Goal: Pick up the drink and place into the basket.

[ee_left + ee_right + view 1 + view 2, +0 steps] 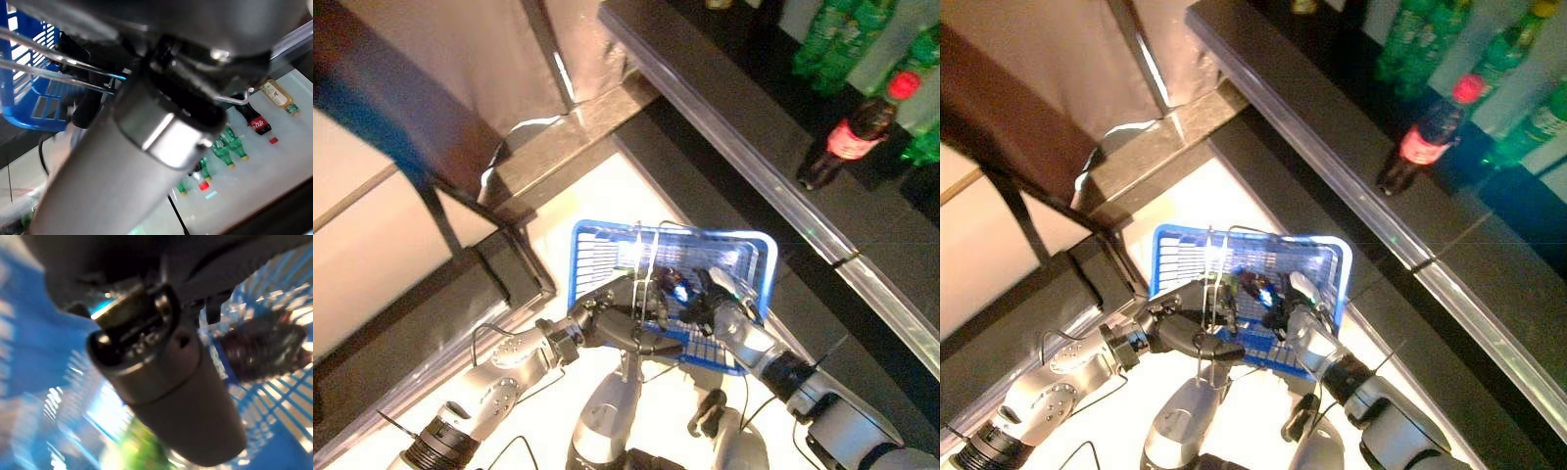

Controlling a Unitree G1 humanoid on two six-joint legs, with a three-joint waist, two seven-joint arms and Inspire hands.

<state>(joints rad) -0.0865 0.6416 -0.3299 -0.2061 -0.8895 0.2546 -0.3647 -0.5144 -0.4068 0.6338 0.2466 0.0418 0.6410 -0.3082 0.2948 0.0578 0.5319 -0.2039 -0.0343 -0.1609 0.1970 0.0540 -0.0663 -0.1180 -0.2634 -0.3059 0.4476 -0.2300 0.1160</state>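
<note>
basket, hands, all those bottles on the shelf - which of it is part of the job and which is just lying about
Part of the job:
blue basket, handles held by the left hand
right hand inside the basket
dark drink in the basket

Lying about:
cola bottle on the shelf
green bottles

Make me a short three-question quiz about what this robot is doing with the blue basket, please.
1. True or false: the left hand holds the blue basket by its wire handle.
2. Where is the right hand? A) on the shelf B) over the basket's inside C) on the floor
3. What colour is the cap of the dark cola bottle on the shelf?

Key: 1 true; 2 B; 3 red.
</note>
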